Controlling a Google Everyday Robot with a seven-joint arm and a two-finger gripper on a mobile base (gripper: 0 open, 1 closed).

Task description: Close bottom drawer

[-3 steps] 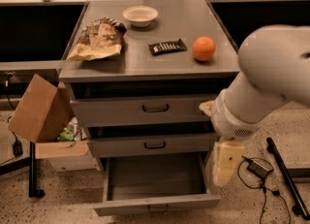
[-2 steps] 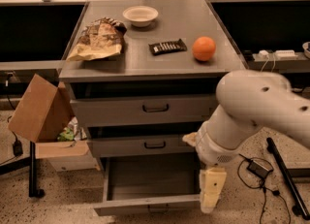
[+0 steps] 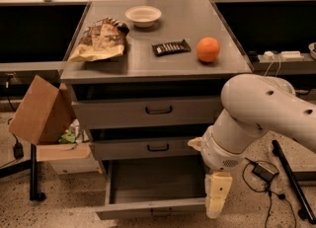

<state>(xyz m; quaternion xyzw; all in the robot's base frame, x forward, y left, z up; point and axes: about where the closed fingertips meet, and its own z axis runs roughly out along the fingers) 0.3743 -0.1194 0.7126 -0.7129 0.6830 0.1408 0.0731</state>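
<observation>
Cream hand (image 3: 216, 206) by open bottom drawer (image 3: 148, 182), perhaps touching

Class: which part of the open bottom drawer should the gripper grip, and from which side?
Probably the bar handle centred on the low front panel of the bottom drawer, approached from the front, since the drawer stands pulled out. The gripper hangs by that panel's right end.
</observation>
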